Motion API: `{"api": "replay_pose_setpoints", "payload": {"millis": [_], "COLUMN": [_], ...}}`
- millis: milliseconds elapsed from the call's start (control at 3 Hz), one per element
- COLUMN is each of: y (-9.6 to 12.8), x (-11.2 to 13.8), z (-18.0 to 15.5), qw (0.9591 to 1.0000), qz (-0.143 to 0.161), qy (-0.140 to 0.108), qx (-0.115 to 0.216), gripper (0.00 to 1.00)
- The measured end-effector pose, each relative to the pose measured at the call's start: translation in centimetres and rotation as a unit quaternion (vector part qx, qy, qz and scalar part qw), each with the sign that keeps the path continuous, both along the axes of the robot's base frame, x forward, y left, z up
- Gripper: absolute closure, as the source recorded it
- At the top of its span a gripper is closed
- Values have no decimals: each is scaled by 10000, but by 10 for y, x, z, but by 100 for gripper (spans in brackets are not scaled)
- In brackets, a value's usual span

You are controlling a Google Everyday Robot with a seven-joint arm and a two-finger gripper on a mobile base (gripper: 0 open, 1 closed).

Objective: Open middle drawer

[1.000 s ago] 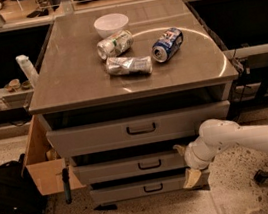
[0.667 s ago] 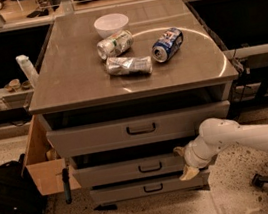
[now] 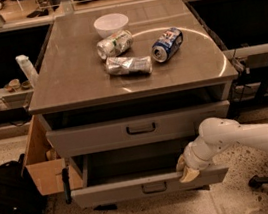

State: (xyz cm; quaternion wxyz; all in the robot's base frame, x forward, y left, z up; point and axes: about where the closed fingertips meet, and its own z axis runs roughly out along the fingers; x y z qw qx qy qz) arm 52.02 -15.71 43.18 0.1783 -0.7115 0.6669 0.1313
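Middle drawer (image 3: pixel 117 191) open, end effector (image 3: pixel 186 168) on its rim

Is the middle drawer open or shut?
Open: the middle drawer sticks out, inside showing; the gripper is at its front edge.

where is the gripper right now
Lower right of the camera view: the gripper sits at the top front edge of the pulled-out middle drawer, right of its handle.

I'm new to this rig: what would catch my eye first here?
The middle drawer stands pulled far out, with the gripper at the right of its front's top edge. On the cabinet top lie three cans near a white bowl.
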Motion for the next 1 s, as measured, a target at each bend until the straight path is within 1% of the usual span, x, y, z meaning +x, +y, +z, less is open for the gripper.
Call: {"api": "replay_pose_setpoints", "payload": {"millis": [333, 667, 1000], "y": [-1, -3, -3], "x": [-2, -11, -11], "z": [2, 6, 6], "qw": [10000, 9999, 9999], "qz": [-18, -107, -106], "qy": [-16, 7, 8], "qx": [-13, -63, -63], "gripper": [100, 100, 88]}}
